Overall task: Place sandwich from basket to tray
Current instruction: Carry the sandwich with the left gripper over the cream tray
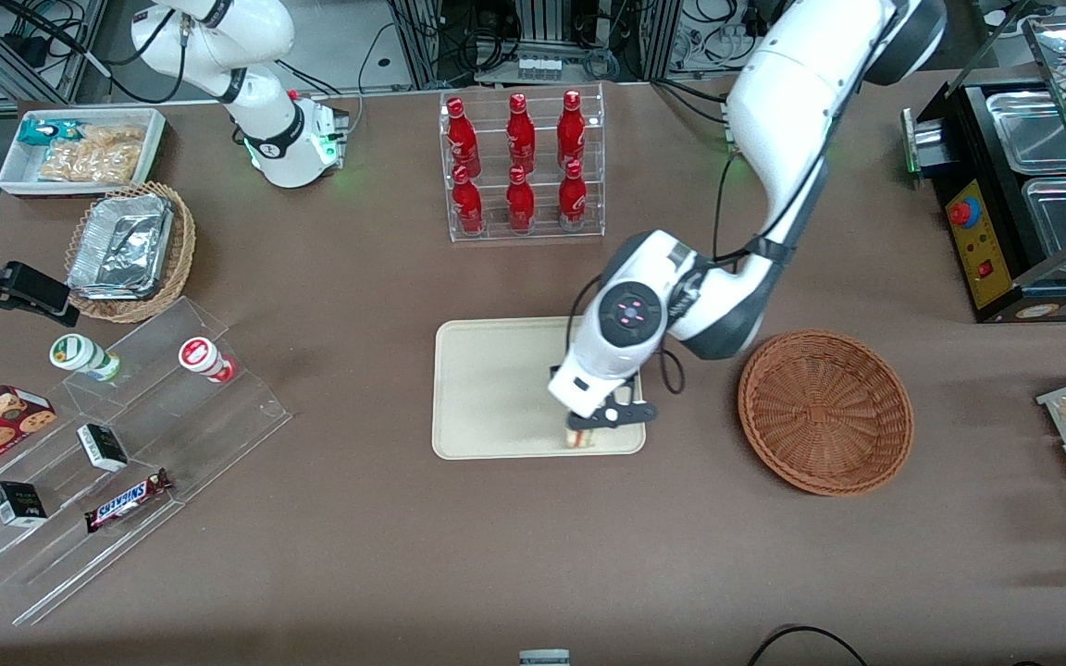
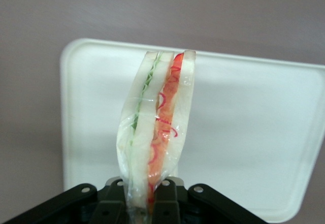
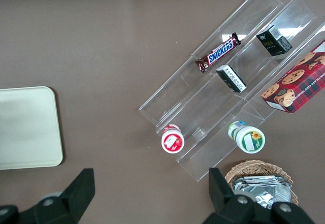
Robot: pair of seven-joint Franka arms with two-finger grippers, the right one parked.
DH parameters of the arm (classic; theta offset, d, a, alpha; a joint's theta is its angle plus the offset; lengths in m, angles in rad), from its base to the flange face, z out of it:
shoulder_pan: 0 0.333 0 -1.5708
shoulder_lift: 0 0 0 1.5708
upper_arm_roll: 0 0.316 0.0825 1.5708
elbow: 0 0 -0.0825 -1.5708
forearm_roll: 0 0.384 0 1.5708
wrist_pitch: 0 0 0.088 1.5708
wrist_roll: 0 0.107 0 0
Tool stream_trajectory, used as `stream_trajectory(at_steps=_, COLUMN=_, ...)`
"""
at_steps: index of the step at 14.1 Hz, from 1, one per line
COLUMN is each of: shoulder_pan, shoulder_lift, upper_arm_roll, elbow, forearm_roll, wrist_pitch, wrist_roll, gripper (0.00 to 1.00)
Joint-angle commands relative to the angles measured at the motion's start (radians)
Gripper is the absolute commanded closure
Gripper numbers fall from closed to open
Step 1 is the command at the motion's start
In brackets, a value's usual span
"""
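Observation:
My left gripper (image 1: 588,427) is over the cream tray (image 1: 487,388), at the tray's corner nearest the front camera and nearest the basket. It is shut on the sandwich (image 2: 155,127), a plastic-wrapped wedge of white bread with green and red filling. The black fingers (image 2: 170,203) pinch its narrow end. In the front view only a sliver of the sandwich (image 1: 581,437) shows under the gripper, well above the tray. The tray (image 2: 254,132) fills the wrist view under the sandwich. The reddish-brown wicker basket (image 1: 824,410) stands beside the tray, toward the working arm's end, with nothing in it.
A clear rack of red bottles (image 1: 521,165) stands farther from the front camera than the tray. A clear stepped stand (image 1: 126,444) with snacks, a tan basket of foil containers (image 1: 126,250) and a white snack bin (image 1: 84,153) lie toward the parked arm's end. A black appliance (image 1: 1014,203) stands at the working arm's end.

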Motion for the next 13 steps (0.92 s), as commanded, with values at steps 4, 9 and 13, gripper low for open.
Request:
stream_trajectory(at_steps=4, shoulder_pan=-0.106, shoulder_lift=0.129, upper_arm_roll=0.012, elbow=0.159, forearm_roll=0.131, wrist_pitch=-0.045, wrist_roll=-0.203, gripper=0.93)
stream_trajectory(at_steps=9, shoulder_pan=-0.148, shoulder_lift=0.151, upper_arm_roll=0.012, elbow=0.173, forearm_roll=0.136, wrist_pitch=-0.079, wrist_roll=-0.211, gripper=0.93)
stream_trajectory(at_steps=13, shoulder_pan=-0.162, shoulder_lift=0.165, upper_arm_roll=0.011, elbow=0.164, forearm_roll=0.16, wrist_pitch=-0.079, wrist_roll=-0.211, gripper=0.93)
